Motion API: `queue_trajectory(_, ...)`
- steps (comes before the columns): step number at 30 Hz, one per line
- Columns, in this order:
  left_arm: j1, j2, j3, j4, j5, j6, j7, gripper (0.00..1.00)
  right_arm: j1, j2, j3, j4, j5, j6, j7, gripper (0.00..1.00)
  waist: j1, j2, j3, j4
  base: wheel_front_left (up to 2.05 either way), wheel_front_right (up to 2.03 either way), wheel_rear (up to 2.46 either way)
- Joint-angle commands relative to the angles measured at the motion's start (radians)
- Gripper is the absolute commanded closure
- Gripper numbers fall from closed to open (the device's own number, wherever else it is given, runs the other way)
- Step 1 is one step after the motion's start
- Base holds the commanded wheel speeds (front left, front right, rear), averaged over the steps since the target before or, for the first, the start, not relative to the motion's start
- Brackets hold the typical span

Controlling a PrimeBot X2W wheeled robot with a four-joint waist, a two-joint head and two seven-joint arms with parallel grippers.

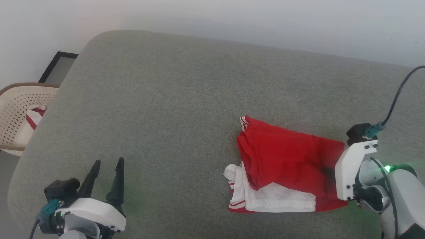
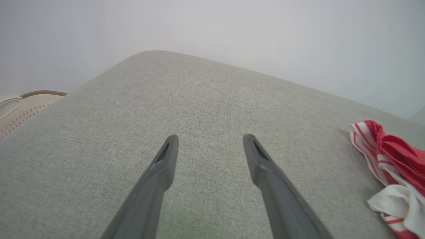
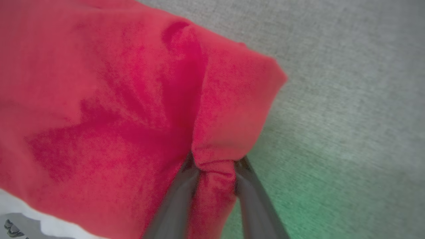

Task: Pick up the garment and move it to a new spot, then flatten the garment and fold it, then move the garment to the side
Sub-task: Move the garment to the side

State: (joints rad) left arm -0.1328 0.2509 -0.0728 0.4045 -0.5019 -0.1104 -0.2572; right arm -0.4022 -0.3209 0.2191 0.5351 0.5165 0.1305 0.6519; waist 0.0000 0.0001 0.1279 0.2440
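The garment (image 1: 285,162) lies roughly folded on the grey cushion (image 1: 166,99), right of centre, red on top with white cuff panels and striped edges at its near left. My right gripper (image 3: 215,162) is shut on a pinch of the garment's red fabric (image 3: 116,99) at its right edge; in the head view the wrist body covers the right gripper (image 1: 332,172) where it meets the cloth. My left gripper (image 1: 109,161) stands open over bare cushion at the lower left, far from the garment. In the left wrist view the left gripper (image 2: 209,139) holds nothing, and the garment (image 2: 395,156) shows at the right edge.
A beige perforated basket (image 1: 16,106) stands off the cushion's left end, holding another red-and-white cloth (image 1: 35,116). A dark skirting strip runs along the foot of the wall behind it. A black cable (image 1: 398,93) rises from the right wrist. A pale wall runs behind the cushion.
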Motion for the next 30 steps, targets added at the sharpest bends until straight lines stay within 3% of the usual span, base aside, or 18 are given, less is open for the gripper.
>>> queue_trajectory(1,-0.018,-0.002,-0.001,0.003,-0.001,-0.002,-0.005,0.0,0.022,0.017,0.004,0.031,-0.014,0.0,0.018,1.0,0.0,-0.0001,0.002,0.001,0.0,0.0,0.0)
queue_trajectory(14,-0.055,-0.003,-0.002,0.004,0.016,-0.007,-0.007,0.0,-0.022,-0.024,-0.116,-0.054,-0.08,-0.001,0.023,1.0,0.0,-0.0001,0.02,-0.063,0.0,0.0,0.0)
queue_trajectory(30,-0.19,-0.02,-0.076,0.008,0.034,-0.019,-0.008,0.0,-0.112,-0.184,-0.224,-0.115,-0.129,0.0,0.028,1.0,0.0,-0.0001,0.083,-0.229,0.0,0.0,0.0)
